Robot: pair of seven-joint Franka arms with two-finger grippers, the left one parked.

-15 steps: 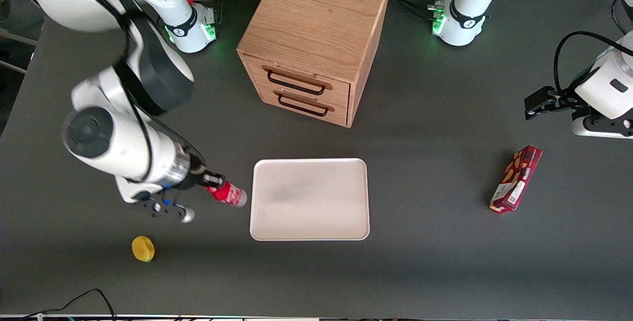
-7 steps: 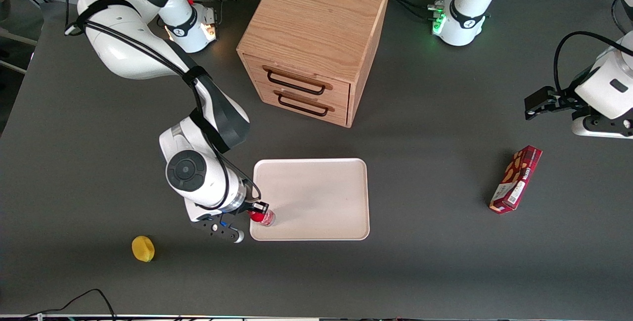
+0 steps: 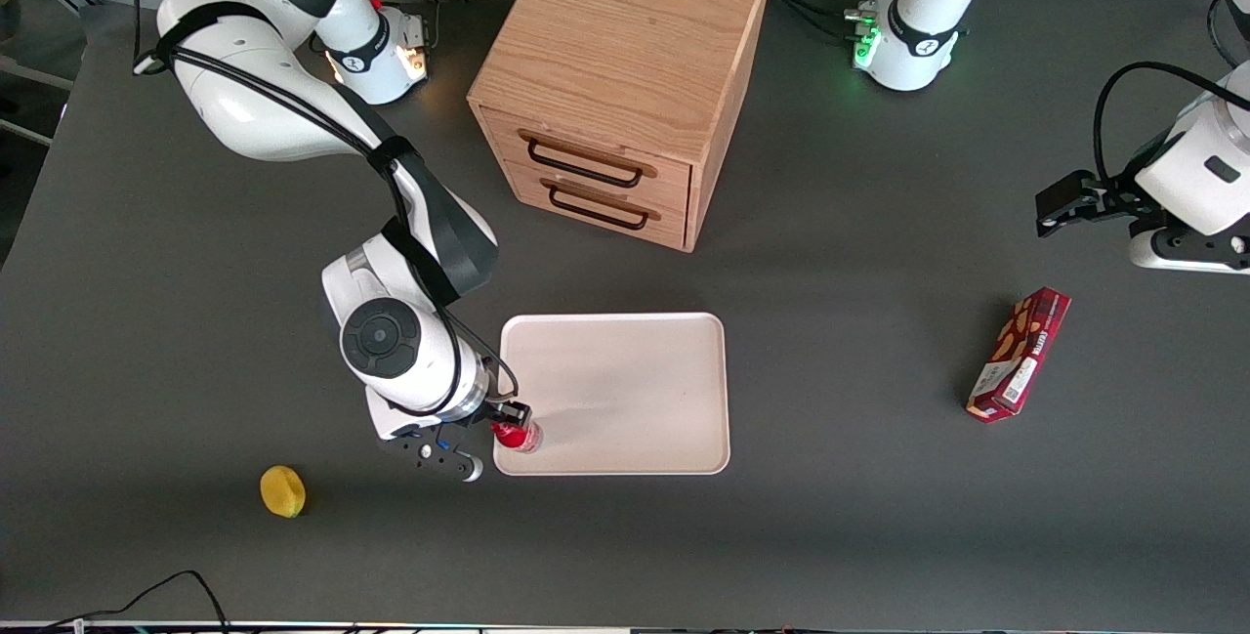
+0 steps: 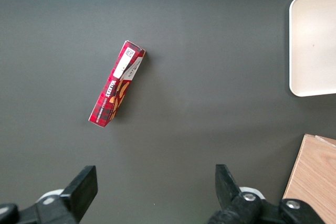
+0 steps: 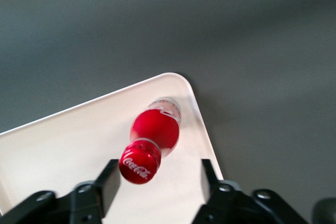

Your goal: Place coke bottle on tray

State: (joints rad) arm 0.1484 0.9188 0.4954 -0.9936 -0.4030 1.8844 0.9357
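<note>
Arm bent low, pincer (image 3: 512, 419) released, fingers astride coke bottle (image 5: 153, 137) upright at tray (image 3: 625, 390) corner.

A red coke bottle (image 5: 156, 128) with a red cap, white lettering and a clear base is seen on the cream-pink tray (image 3: 635, 390), between the black fingers of the gripper (image 5: 157, 174). The snack box (image 3: 1019, 353) is dark red; the table (image 3: 879, 517) is dark grey.
</note>
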